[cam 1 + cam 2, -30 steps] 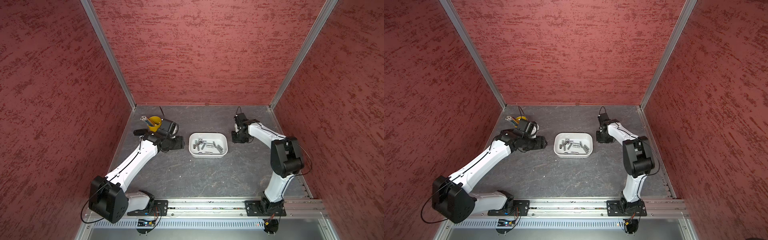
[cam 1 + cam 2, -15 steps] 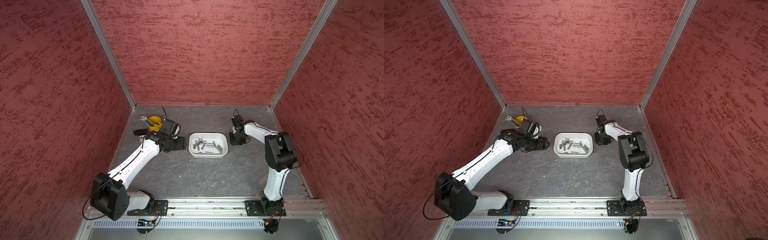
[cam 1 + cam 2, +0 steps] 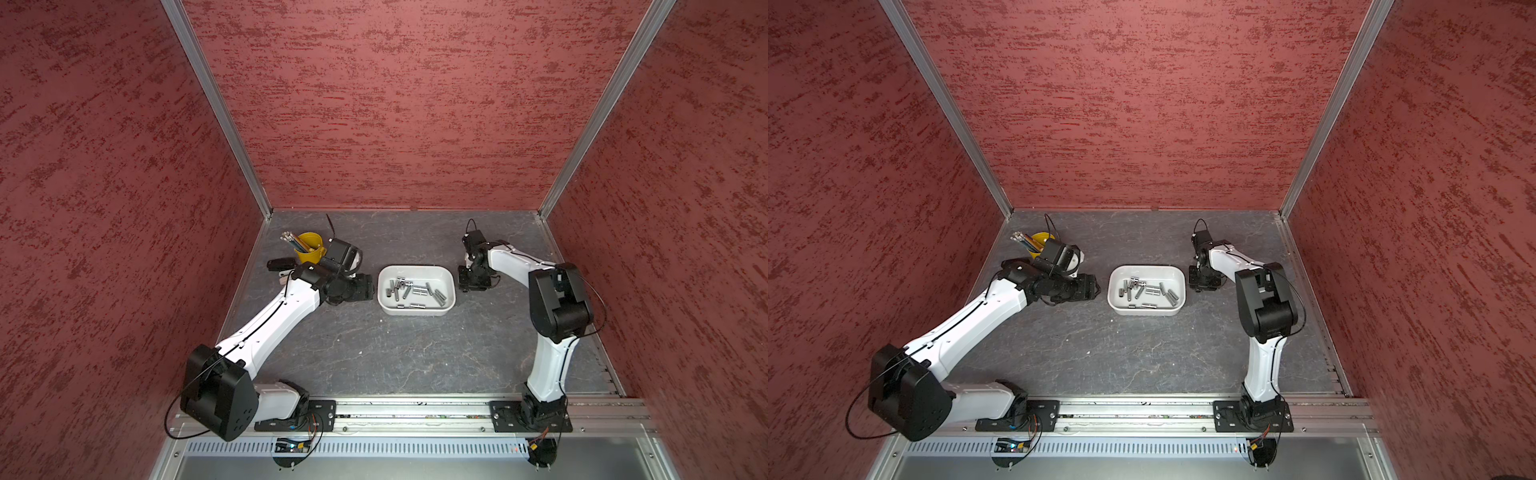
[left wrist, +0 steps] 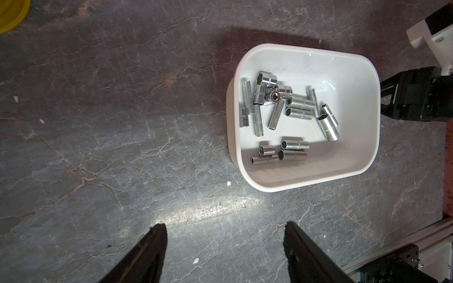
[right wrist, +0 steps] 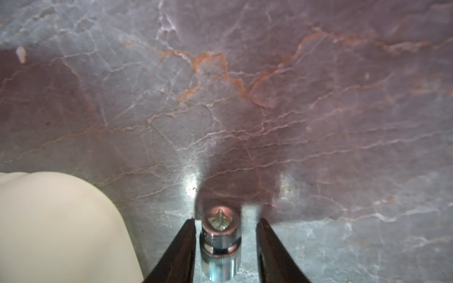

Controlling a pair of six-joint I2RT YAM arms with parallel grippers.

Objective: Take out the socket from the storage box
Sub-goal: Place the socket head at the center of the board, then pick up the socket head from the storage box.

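Storage box (image 3: 415, 311) (image 3: 1146, 311) sits mid-tabletop (image 3: 395, 353), somewhat nearer the back edge than the front rail, with its long sides parallel to the back edge. It shows in both top views. Loose chrome sockets (image 4: 297, 107) are spread over the box floor, mostly lying flat, a few stacked on each other.

Right gripper (image 3: 473, 282) is down at the tabletop, just beside the box's right end. In the right wrist view one socket (image 5: 220, 235) is outside the box, between the gripper's fingers (image 5: 269, 245). It looks to stand on end with the open end up, but its lower end is cut off by the frame. The box's rounded corner (image 5: 61, 220) is just beside it. The jaws are parted wider than the socket, so it isn't clamped. There's a clear gap to one finger. The other finger is close in, and I can't tell if it touches.

Left gripper (image 3: 365, 286) is raised just off the box's left end, pointing toward it. In the left wrist view its fingers (image 4: 157, 235) are spread wide with nothing between them, only bare tabletop underneath. The box lies ahead of the fingertips, apart from them.

Yellow pencil cup (image 3: 309, 245) holding pencils (image 3: 291, 240) stands near the back left corner, just behind the left wrist.
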